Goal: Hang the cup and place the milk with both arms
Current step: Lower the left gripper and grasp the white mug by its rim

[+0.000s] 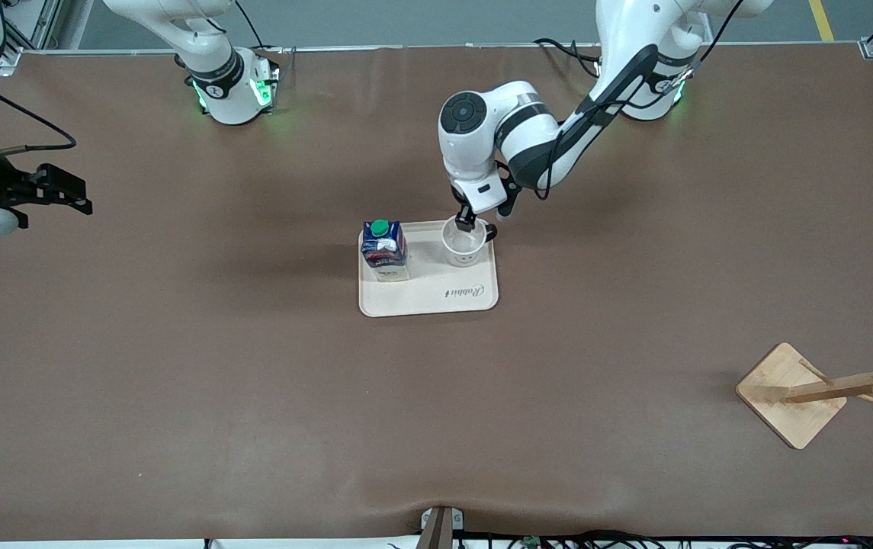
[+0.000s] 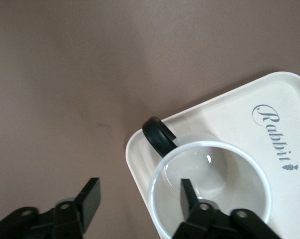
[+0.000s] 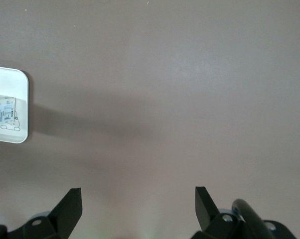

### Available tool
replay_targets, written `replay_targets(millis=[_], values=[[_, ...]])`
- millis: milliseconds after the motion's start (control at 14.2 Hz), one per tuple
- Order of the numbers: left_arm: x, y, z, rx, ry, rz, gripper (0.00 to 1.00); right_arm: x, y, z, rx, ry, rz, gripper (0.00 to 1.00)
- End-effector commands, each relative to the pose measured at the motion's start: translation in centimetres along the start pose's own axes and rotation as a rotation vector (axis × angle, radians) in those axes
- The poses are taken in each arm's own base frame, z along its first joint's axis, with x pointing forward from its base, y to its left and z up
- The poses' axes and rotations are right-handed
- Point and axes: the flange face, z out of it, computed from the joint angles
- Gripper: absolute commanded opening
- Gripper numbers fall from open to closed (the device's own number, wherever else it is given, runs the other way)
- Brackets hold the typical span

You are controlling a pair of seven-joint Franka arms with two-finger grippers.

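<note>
1. I see the cup (image 1: pixel 463 243) upright on the cream tray (image 1: pixel 436 301), just right of centre in the front frame, its smiley side turned to the front camera and its black handle (image 2: pixel 159 136) pointing to the tray's corner near the left arm's base.
2. The left tool (image 1: pixel 474 221) is at the cup's rim, released and spread wide: in the left wrist view one finger (image 2: pixel 189 193) sits inside the cup and the other finger (image 2: pixel 90 198) is outside over bare tabletop, with the cup wall between them. I can't tell whether either finger touches the wall.
3. The milk (image 1: pixel 384 249) stands upright on the same tray, green cap up, beside the cup toward the right arm's end and apart from it.
4. The tray carries the word "Rabbit" (image 1: pixel 463 291) along its lower edge in the front frame.
5. The right tool (image 1: pixel 62 191) waits at the far left edge of the front frame, released, over bare brown tabletop (image 1: pixel 177 366).
6. A wooden rack (image 1: pixel 825 389) stands at the lower right of the front frame, well apart from the tray.
</note>
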Motion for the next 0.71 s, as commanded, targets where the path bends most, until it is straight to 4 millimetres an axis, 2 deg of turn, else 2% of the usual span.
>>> replay_targets(millis=[0, 71, 212, 283, 424, 495, 636], values=[[-0.7, 1.4, 0.2, -0.033, -0.034, -0.053, 0.57, 0.2, 0.3, -0.2, 0.016, 0.010, -0.003, 1.00], [-0.7, 1.7, 0.2, -0.038, -0.046, -0.060, 0.47, 0.4, 0.1, -0.1, 0.017, 0.011, -0.009, 1.00], [-0.7, 2.1, 0.1, -0.044, -0.051, -0.063, 0.13, 0.6, -0.7, -1.3, 0.006, 0.036, -0.033, 1.00], [-0.8, 2.1, 0.4, -0.037, -0.052, -0.064, 0.04, 1.3, -0.9, -1.2, 0.004, 0.029, -0.042, 1.00], [-0.8, 2.3, 1.1, -0.024, -0.054, -0.066, 0.00, 1.9, -1.7, -0.8, -0.006, 0.023, -0.061, 1.00], [-0.8, 2.4, 1.3, -0.028, -0.048, -0.058, 0.00, 2.5, -1.6, 0.0, -0.003, 0.014, -0.061, 1.00], [-0.6, 2.6, 0.9, -0.041, -0.039, -0.046, 0.00, 3.4, -1.5, 0.8, -0.011, 0.009, -0.070, 1.00]])
